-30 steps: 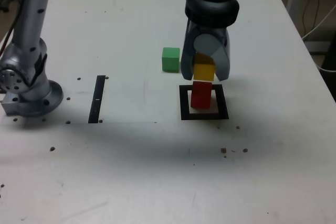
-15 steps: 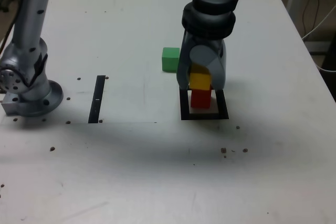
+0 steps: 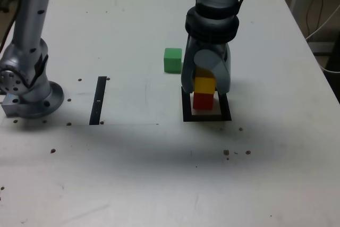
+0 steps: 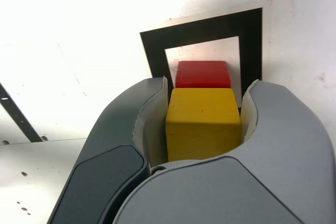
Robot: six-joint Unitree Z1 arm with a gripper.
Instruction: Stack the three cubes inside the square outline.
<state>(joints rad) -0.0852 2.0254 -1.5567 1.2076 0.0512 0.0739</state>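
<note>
The red cube (image 3: 202,100) stands inside the black square outline (image 3: 206,116) on the table. Just above it hangs the yellow cube (image 3: 204,85), and my gripper (image 3: 205,82) is shut on the yellow cube from both sides. The wrist view shows the yellow cube (image 4: 202,123) pressed between the two pale fingers (image 4: 153,124), with the red cube (image 4: 202,74) just beyond it inside the outline (image 4: 205,27). The green cube (image 3: 172,60) lies loose on the table behind the outline, toward the exterior view's left of my gripper.
A narrow black strip (image 3: 99,100) lies flat toward the exterior view's left. The arm's grey base (image 3: 29,86) stands at the exterior view's far left. Small dark specks dot the white table (image 3: 159,174). Cables hang beyond the table's right edge.
My gripper has come down with the yellow cube, which hung a little above the red cube a second ago and still hangs just above it.
</note>
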